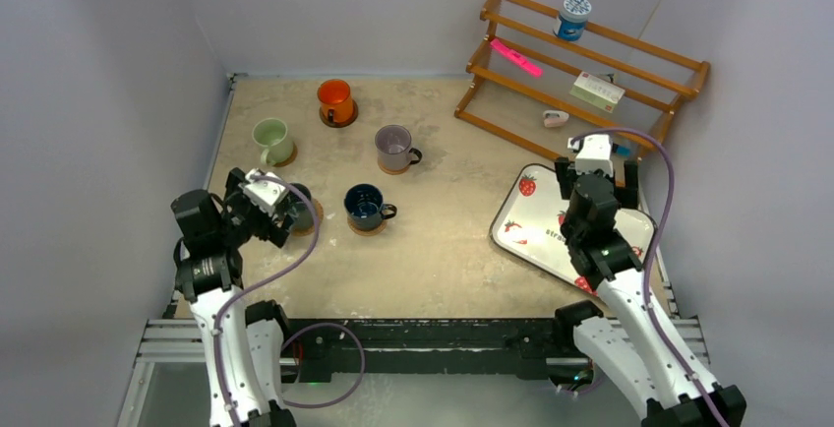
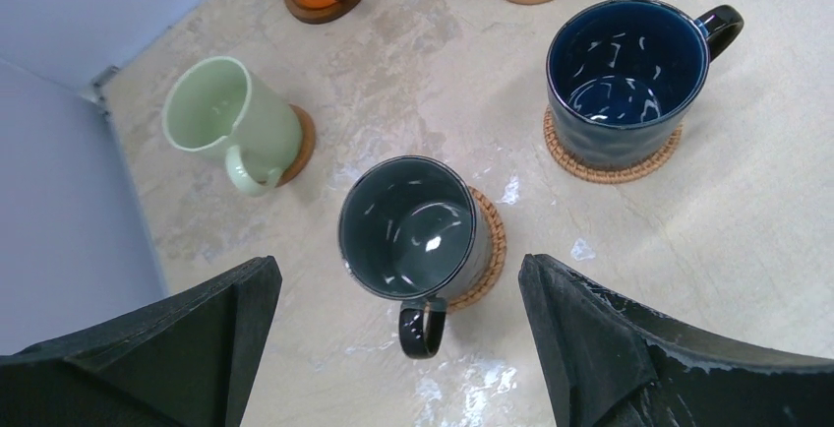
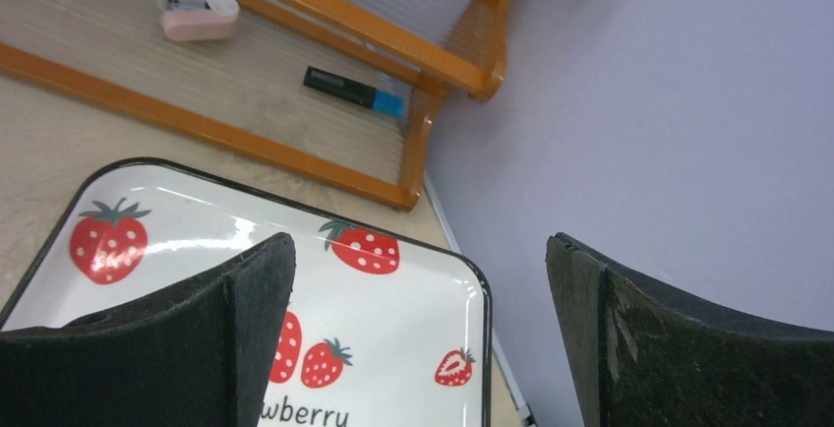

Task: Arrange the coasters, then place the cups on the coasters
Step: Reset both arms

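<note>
On the beige table (image 1: pixel 443 250), five mugs (image 1: pixel 393 147) stood on coasters (image 1: pixel 338 120) at the left, and the right gripper (image 3: pixel 421 240) gaped over the tray (image 1: pixel 536 225). The left gripper (image 2: pixel 398 268) hung spread above the glossy grey mug (image 2: pixel 408 225). A careless swing could have clipped its handle and slid it off its cork coaster (image 2: pixel 489 240).

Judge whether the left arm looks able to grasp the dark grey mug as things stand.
Probably yes: the open left gripper hangs right above the dark grey mug, nothing in between.
</note>
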Controlling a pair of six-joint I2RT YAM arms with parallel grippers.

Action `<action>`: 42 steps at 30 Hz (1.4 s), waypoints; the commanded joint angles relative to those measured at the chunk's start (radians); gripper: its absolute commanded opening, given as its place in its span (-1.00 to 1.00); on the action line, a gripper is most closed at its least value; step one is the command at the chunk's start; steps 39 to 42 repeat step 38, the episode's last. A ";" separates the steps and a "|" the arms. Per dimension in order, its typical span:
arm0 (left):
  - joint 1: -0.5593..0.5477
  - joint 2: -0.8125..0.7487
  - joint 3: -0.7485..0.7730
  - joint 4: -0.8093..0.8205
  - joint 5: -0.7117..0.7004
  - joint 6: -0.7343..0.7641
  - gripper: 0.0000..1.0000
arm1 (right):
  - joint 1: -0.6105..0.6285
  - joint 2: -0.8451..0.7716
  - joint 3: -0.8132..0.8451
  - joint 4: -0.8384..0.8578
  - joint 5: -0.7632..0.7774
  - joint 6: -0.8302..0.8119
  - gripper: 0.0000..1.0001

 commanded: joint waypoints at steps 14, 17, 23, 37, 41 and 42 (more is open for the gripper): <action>-0.552 0.070 0.035 0.166 -0.460 -0.131 1.00 | -0.034 -0.341 0.060 -0.278 -0.535 0.106 0.98; -0.552 -0.041 0.035 0.112 -0.437 -0.135 1.00 | -0.034 -0.447 0.062 -0.327 -0.624 0.100 0.98; -0.552 -0.204 0.048 0.105 -0.542 -0.232 1.00 | -0.034 -0.668 0.067 -0.361 -0.766 0.073 0.98; -0.552 -0.371 -0.005 0.111 -0.569 -0.257 1.00 | -0.033 -0.694 0.076 -0.428 -0.872 0.071 0.98; -0.552 -0.371 -0.006 0.110 -0.571 -0.257 1.00 | -0.034 -0.694 0.077 -0.430 -0.875 0.072 0.98; -0.552 -0.371 -0.006 0.110 -0.571 -0.257 1.00 | -0.034 -0.694 0.077 -0.430 -0.875 0.072 0.98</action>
